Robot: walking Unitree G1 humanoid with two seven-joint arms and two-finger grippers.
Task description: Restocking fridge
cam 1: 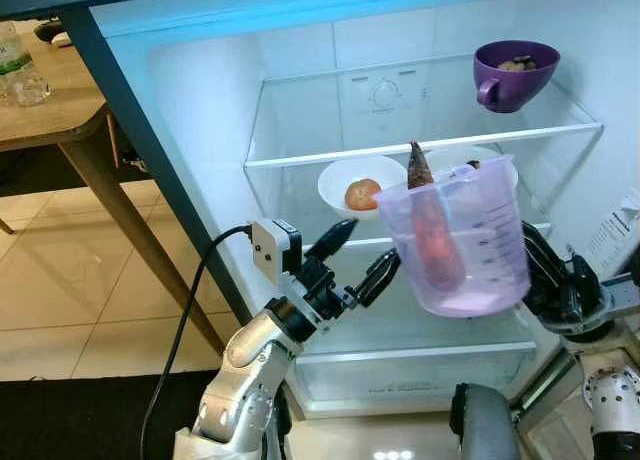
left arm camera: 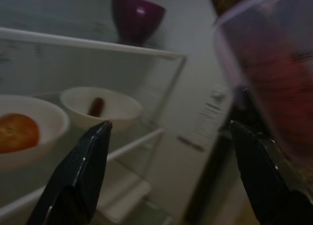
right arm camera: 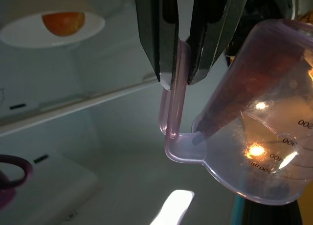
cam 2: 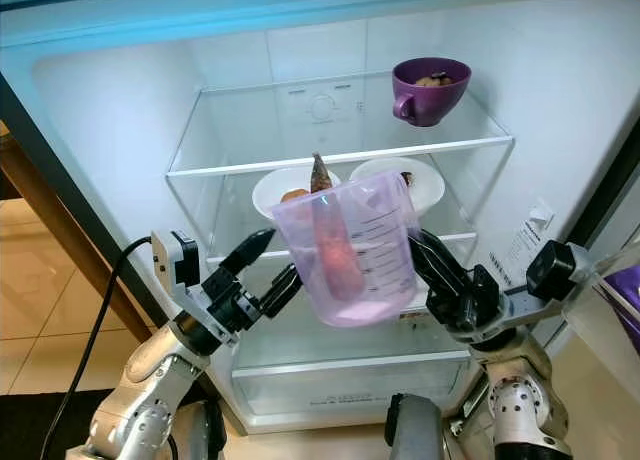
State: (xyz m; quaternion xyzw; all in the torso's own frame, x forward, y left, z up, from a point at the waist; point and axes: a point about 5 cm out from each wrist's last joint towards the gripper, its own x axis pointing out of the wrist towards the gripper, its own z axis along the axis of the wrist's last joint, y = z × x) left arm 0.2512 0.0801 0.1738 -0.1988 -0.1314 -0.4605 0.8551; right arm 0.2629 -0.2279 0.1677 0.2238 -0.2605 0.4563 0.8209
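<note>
The right hand (right arm camera: 178, 58) pinched the handle of a clear jug (cam 1: 462, 242), holding it up before the open fridge (cam 1: 200, 130) with a carrot (cam 1: 432, 230) standing inside. The left hand (cam 1: 362, 255) hovered just beside the jug, fingers spread. Behind sat two white bowls (cam 1: 355, 185) and, on the shelf (cam 1: 420, 145) above, a purple cup (cam 1: 514, 74).

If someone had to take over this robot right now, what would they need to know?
Right hand: shut on the handle of the clear measuring jug, held up in front of the open fridge; a carrot-like vegetable stands in it.
Left hand: open, empty, beside the jug.
Already inside: purple cup on the top shelf, two white bowls on the one below.
Left: set the jug on a shelf and let go.
</note>
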